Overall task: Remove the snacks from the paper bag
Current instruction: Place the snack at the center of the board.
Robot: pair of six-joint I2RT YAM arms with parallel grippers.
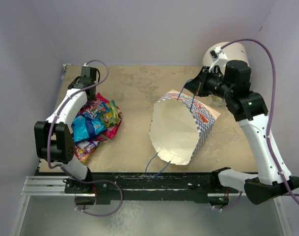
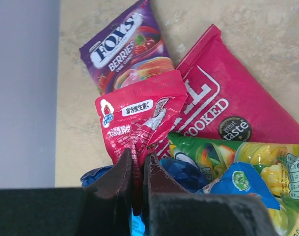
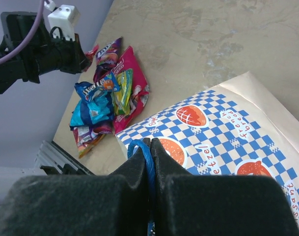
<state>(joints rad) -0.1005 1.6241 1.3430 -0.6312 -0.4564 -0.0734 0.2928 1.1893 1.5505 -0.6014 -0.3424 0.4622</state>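
The snacks (image 1: 95, 123) lie in a pile on the table at the left, outside the paper bag (image 1: 176, 128). The bag lies tilted with its white mouth toward the near edge, and I see nothing inside it. My left gripper (image 2: 138, 160) is shut on the bottom edge of a red packet (image 2: 139, 118), over the pile's far end. A purple Fox's packet (image 2: 127, 42), a pink chip bag (image 2: 228, 103) and green and blue packets lie around it. My right gripper (image 3: 150, 142) is shut on the bag's blue cord handle (image 3: 148, 160), above the checked side (image 3: 228, 137).
A large white cylinder (image 1: 232, 51) stands at the back right behind the right arm. A small clear object (image 1: 217, 101) sits beside the bag. Purple walls close in the left, back and right. A black rail (image 1: 154, 179) runs along the near edge.
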